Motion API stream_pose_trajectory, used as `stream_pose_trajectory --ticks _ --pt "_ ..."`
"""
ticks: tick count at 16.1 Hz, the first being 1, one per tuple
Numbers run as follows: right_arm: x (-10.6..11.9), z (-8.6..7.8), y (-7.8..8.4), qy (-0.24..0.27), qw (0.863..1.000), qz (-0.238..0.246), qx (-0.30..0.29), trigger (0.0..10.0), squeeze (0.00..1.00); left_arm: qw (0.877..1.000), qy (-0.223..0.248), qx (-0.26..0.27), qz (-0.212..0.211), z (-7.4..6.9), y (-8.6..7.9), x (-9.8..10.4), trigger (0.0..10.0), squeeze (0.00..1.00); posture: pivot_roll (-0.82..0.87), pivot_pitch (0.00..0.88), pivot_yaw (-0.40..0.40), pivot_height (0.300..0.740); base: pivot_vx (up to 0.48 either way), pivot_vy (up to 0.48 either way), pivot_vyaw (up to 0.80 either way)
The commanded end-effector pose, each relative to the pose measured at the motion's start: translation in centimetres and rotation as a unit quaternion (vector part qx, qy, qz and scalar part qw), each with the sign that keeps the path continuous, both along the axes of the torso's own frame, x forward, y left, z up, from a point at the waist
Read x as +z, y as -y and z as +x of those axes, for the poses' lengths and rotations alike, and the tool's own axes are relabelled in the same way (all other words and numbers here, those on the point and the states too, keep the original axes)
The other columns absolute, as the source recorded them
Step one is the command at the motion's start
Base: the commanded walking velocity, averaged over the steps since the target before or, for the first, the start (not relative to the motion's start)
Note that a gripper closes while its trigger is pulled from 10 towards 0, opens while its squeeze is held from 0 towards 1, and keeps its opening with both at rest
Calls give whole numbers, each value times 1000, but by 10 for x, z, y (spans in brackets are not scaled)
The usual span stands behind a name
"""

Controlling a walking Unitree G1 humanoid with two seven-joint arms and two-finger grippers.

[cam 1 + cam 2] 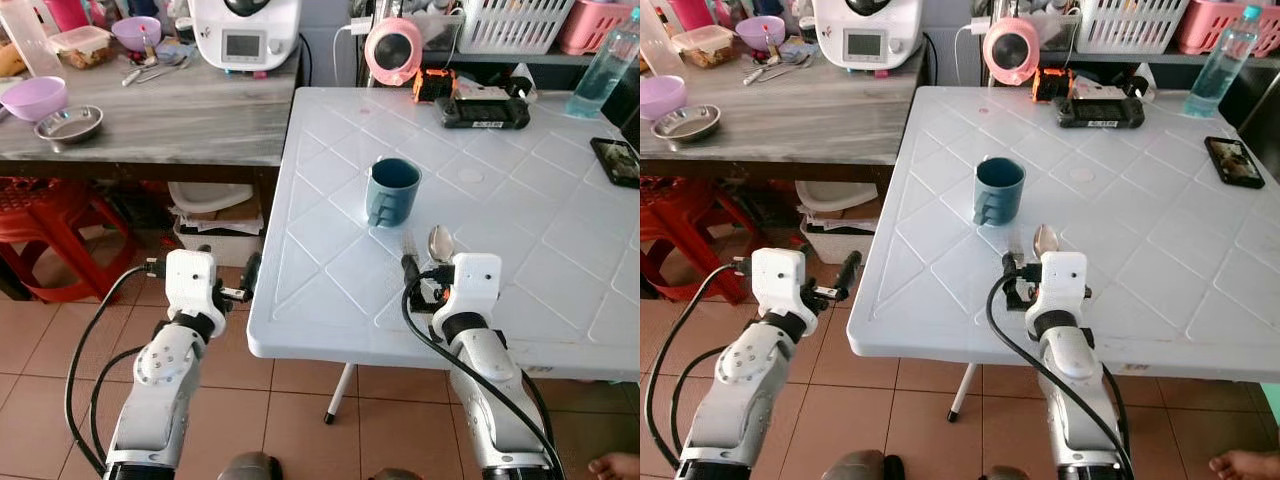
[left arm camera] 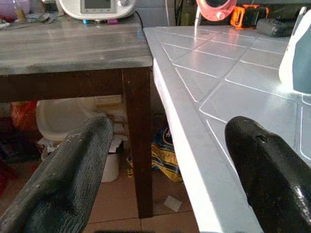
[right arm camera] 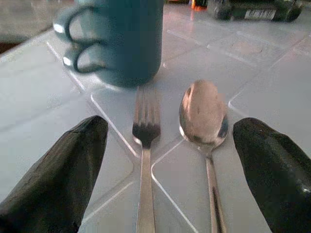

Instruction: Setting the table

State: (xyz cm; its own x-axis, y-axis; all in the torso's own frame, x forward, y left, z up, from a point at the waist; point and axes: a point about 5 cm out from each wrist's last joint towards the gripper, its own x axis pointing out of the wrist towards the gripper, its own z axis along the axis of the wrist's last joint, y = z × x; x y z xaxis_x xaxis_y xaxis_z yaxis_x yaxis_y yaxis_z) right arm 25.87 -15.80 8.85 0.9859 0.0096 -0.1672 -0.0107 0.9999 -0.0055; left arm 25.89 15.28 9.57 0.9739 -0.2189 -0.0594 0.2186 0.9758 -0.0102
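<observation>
White plastic table [image 1: 520, 260] carrying a blue mug [image 1: 392, 191] near its centre, contents not visible. Toward the near edge, just in front of the mug, a fork [image 3: 145, 141] and spoon [image 3: 204, 116] lie side by side, the fork resolved in the right wrist view. Right gripper [image 3: 165, 170] spread wide either side of both, holding nothing. Left gripper [image 2: 165, 165] open and empty beside the table's left edge, facing the wooden worktop [image 1: 170, 115] with its steel bowl [image 1: 68, 124].
</observation>
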Motion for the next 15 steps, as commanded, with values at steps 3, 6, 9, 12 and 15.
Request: stream_pose_trajectory --ticks 3,6,9,12,15 --pt "-2 4 -9 -25 998 0 49 10000 0 1000 -5 -8 1 -2 3 2 10000 0 -14 51 41 740 0 0 0" --pt "0 8 -9 -26 998 2 58 10000 0 1000 -7 -9 0 -2 2 2 10000 0 -12 56 43 740 0 0 0" --pt "0 8 -9 -26 998 2 58 10000 0 1000 -7 -9 0 -2 2 2 10000 0 -12 56 43 740 0 0 0" --pt "0 8 -9 -26 998 2 58 10000 0 1000 -7 -9 0 -2 2 2 10000 0 -12 56 43 740 0 0 0" --pt "0 8 -9 -26 998 2 58 10000 0 1000 -7 -9 0 -2 2 2 10000 0 -12 56 43 740 0 0 0"
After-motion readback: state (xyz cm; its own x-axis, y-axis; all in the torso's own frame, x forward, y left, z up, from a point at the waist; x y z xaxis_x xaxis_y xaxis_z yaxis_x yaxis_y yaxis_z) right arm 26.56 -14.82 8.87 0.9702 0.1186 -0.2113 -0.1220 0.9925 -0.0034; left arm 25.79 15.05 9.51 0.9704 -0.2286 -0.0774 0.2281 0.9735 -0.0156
